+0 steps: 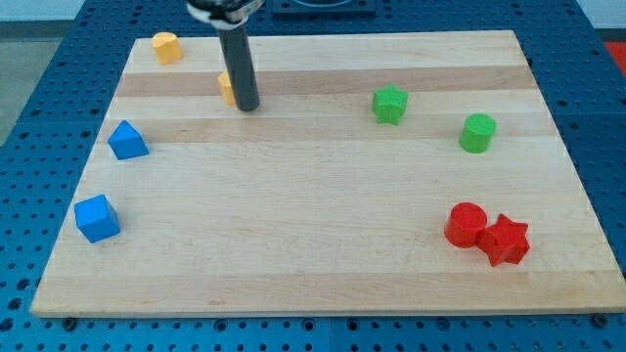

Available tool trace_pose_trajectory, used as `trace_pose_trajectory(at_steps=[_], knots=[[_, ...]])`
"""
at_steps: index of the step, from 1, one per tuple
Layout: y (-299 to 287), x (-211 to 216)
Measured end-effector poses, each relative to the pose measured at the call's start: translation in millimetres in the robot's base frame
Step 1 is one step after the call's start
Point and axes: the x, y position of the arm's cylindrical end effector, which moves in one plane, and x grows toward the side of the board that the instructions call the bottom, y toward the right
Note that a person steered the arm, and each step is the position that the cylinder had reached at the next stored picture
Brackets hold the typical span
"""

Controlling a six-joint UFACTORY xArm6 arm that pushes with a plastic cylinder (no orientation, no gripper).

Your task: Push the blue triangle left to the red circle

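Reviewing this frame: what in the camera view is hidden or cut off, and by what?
- Orange block behind the rod: mostly covered, shape unreadable, and contact with my tip cannot be judged.
- Rod's upper end and the arm: cut off by the view's top edge.
- Red star overlaps the red circle's right side.

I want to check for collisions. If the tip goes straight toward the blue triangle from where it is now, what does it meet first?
My tip sits beside a yellow block, to the view's right of it. Down-left toward the blue triangle the board looks free, so the triangle would likely come first. Depth is hard to judge.
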Motion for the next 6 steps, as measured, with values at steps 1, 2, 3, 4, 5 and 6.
trace_pose_trajectory(at_steps=[1,2,3,4,5,6], knots=[[-72,-67],[-55,-42],[-33,-17],[-37,-7],[-80,-10],[-126,-20]])
